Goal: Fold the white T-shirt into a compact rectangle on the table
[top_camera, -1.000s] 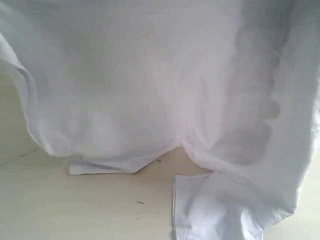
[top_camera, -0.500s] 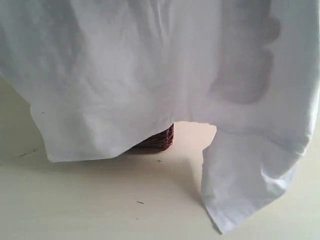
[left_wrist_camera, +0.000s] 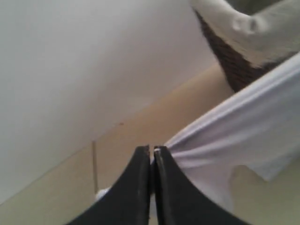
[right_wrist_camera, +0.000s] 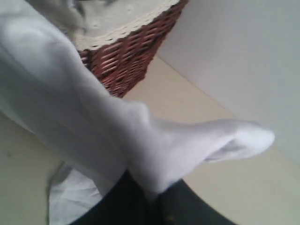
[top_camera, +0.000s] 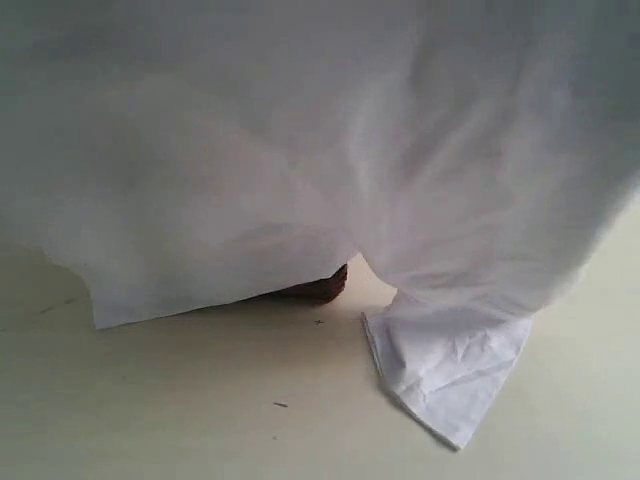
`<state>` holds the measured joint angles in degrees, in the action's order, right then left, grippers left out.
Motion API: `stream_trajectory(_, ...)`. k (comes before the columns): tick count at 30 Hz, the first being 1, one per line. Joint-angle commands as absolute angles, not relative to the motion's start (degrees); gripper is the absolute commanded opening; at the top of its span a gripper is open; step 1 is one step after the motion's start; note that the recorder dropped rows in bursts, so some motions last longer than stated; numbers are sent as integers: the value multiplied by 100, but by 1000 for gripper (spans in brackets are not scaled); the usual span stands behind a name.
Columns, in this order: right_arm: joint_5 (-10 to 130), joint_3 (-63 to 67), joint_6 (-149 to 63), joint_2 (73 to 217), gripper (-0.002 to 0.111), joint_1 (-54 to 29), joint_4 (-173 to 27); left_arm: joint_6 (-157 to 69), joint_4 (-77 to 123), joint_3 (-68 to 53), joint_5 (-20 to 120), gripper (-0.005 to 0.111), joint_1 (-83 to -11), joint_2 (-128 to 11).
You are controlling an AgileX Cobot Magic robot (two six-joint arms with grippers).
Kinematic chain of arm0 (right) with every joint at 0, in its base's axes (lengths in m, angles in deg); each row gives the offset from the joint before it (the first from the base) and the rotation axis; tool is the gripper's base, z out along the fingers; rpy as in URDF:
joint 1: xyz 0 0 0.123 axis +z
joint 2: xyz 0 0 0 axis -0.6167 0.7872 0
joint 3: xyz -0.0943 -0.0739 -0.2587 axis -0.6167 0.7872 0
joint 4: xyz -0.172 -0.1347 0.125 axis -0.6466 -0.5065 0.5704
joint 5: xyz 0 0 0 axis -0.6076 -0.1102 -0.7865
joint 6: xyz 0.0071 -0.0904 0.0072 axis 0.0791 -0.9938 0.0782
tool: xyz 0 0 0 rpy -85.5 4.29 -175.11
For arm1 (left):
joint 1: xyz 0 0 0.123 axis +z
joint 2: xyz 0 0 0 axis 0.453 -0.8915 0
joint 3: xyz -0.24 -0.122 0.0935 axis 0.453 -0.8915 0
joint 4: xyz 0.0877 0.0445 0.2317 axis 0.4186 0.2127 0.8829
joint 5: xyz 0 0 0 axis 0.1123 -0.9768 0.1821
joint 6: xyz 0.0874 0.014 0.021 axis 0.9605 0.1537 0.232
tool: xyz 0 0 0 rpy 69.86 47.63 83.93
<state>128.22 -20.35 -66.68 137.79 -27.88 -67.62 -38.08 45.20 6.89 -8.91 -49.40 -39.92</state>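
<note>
The white T-shirt (top_camera: 300,150) hangs spread in the air and fills most of the exterior view; one corner (top_camera: 450,370) lies crumpled on the cream table (top_camera: 200,420). Neither gripper shows in that view. In the left wrist view my left gripper (left_wrist_camera: 152,152) is shut, pinching a stretched edge of the T-shirt (left_wrist_camera: 234,131). In the right wrist view my right gripper (right_wrist_camera: 154,197) is shut on a bunched fold of the T-shirt (right_wrist_camera: 154,150), which drapes over its black fingers and hides their tips.
A dark wicker basket (top_camera: 318,285) peeks out under the hanging cloth; the right wrist view shows the basket (right_wrist_camera: 126,56) with its cream lace liner (right_wrist_camera: 112,23). It also appears in the left wrist view, the basket (left_wrist_camera: 234,61) close behind the shirt. A pale wall (left_wrist_camera: 70,70) stands beyond the table.
The shirt was lifted off the table, uncovering the basket, and has now dropped again. Its hanging right corner has come down and now lies crumpled on the table.
</note>
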Motion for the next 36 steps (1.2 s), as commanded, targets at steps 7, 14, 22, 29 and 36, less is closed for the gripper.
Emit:
stream_trajectory(7, 13017, 2056, -6337, 11694, 0, -2405, -6327, -3227, 2819, -2628, -1972, 0, -5893, -1973)
stream_trajectory(14, 12968, 3192, -6021, 11175, 57, -2008, -6762, -3402, 2482, -3825, -1972, 43, -5902, -1191)
stream_trajectory(22, 10436, 3192, -5285, 12545, 32, -2008, -6941, -4107, 2919, -3839, 792, 36, -5892, -1677)
stream_trajectory(29, 9424, 3192, -5202, 14034, 10, -2008, -6903, -4121, 2919, -4110, 2279, 0, -5892, -3102)
stream_trajectory(36, 9165, 3112, -5215, 15179, 0, -2008, -6903, -4134, 2919, -4152, 3674, 0, -5892, -5174)
